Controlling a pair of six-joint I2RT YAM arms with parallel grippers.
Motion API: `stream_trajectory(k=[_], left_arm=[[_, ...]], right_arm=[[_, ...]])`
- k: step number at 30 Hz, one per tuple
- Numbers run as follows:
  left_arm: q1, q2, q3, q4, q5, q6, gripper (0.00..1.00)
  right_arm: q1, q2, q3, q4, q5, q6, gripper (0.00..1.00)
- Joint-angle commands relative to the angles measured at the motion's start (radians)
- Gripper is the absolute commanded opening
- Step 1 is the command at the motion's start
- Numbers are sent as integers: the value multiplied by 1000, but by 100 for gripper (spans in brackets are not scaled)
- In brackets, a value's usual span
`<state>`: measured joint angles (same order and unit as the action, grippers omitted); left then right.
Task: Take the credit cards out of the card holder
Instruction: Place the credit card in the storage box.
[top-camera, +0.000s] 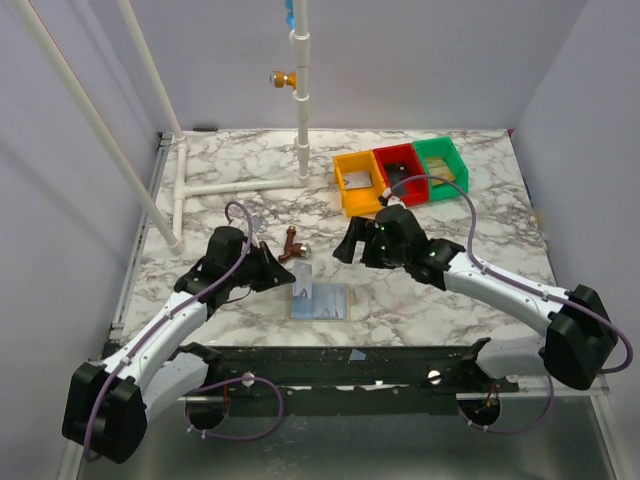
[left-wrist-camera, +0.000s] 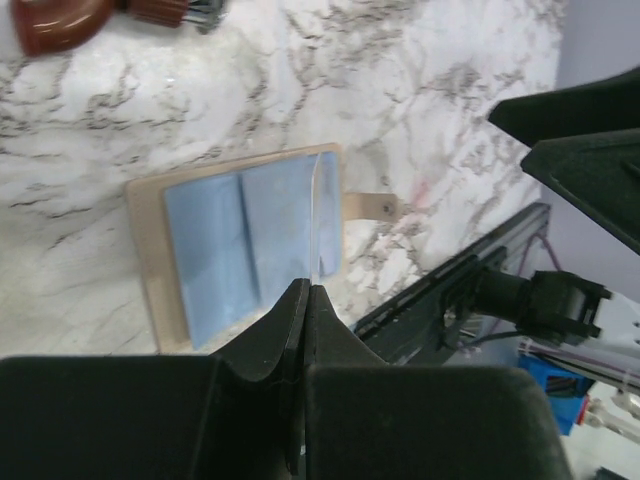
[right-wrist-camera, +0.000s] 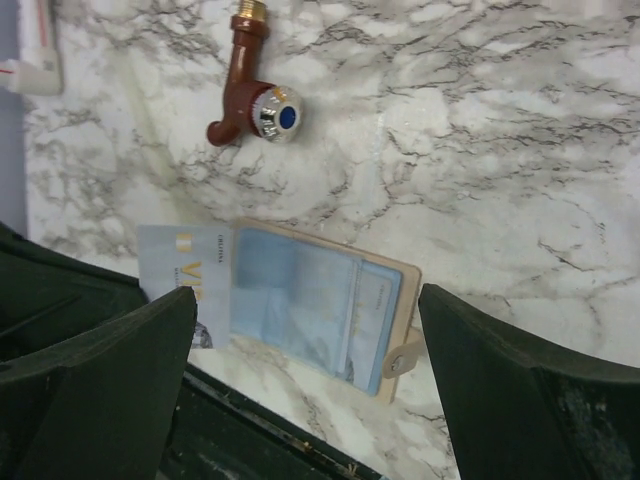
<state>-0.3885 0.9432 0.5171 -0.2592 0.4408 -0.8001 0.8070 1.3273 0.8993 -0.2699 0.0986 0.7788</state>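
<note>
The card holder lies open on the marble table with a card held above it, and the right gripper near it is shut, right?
No, the right gripper is open, jaws wide apart, as the right wrist view shows. The card holder does lie open on the table with a card held above it by the left gripper.

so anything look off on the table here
One card is in the left gripper above the card holder instead of sitting fully inside. A brown tap lies on its side on the table just beyond it. Nothing looks spilled or broken.
</note>
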Motion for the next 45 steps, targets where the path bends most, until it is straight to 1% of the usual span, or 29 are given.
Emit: stream_trajectory(k=[1, 6, 12, 15, 20, 22, 24, 26, 30, 32, 37, 39, 45], left_arm=[[12, -28, 17, 151, 143, -87, 0], [22, -46, -3, 331, 222, -198, 0], [31, -45, -23, 543, 292, -327, 0], [31, -31, -17, 583, 311, -355, 0], [31, -11, -19, 632, 331, -385, 0], [31, -4, -19, 638, 337, -392, 0], [31, -2, -20, 638, 338, -392, 0], [32, 2, -20, 638, 341, -392, 0], [31, 6, -23, 641, 342, -392, 0], [31, 6, -23, 643, 345, -392, 0], [31, 6, -26, 644, 350, -392, 0], [31, 3, -26, 643, 351, -389, 0], [31, -5, -26, 608, 346, -369, 0]], right_arm=[[-62, -62, -43, 187, -265, -14, 96], [-108, -94, -83, 316, -402, 33, 96], [-124, -111, -134, 435, -485, 93, 95], [-126, -110, -164, 522, -539, 148, 95], [-128, -99, -231, 714, -615, 262, 93], [-129, -93, -247, 761, -626, 296, 92], [-128, -89, -259, 799, -637, 321, 88], [-129, -86, -264, 828, -645, 338, 81], [-128, -75, -262, 837, -649, 346, 50], [-128, -65, -263, 845, -654, 353, 38], [-128, -40, -262, 861, -665, 371, 14], [-128, -36, -261, 861, -664, 374, 1], [-128, -40, -264, 856, -656, 373, 1]])
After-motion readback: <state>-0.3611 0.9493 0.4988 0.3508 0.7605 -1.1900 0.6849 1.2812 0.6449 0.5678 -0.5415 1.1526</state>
